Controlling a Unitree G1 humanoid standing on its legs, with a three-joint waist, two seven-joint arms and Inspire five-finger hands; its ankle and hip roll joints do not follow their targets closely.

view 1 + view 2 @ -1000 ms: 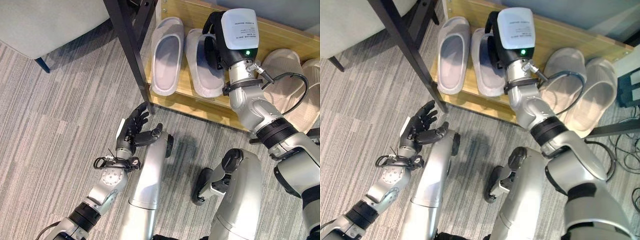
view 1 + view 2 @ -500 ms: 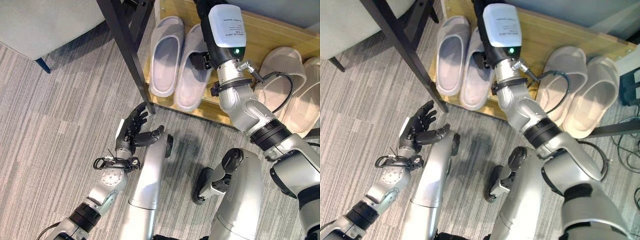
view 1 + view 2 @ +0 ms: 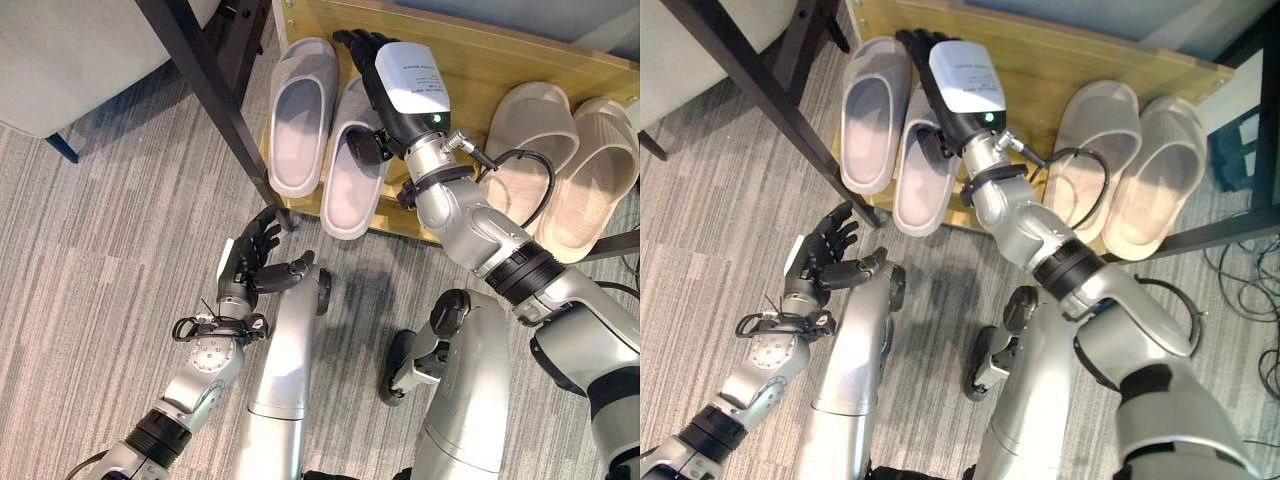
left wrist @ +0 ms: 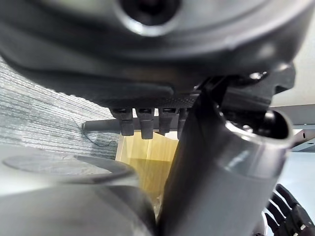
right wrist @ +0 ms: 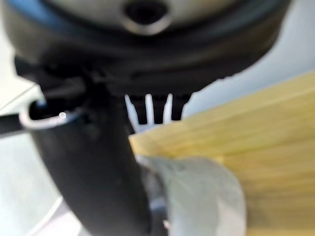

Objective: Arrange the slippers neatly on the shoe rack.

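Right now two pale grey foam slippers lie side by side at the left end of the light wooden shoe rack shelf. The left grey slipper lies fully on the shelf, toe toward the back edge. The right grey slipper touches it along one side but sits further out, its heel hanging past the shelf's front edge over the floor. The robot's right hand is over that slipper's toe end, dark fingers stretched straight toward the back of the shelf, thumb down beside the slipper's strap; the right wrist view shows the straight fingers and grey slipper material just beside the thumb, not clamped. The hand looks spread and relaxed, resting on or just above the slipper; actual contact is unclear.

At the right end of the same shelf sits a pair of beige foam slippers, side by side, heels near the front edge, well apart from the grey pair.

A black metal table leg slants down to the floor just beside the shelf's front left corner. The left hand hangs low over the grey striped carpet, near that leg's foot, fingers spread and holding nothing. A light grey upholstered chair stands at far left on the carpet.
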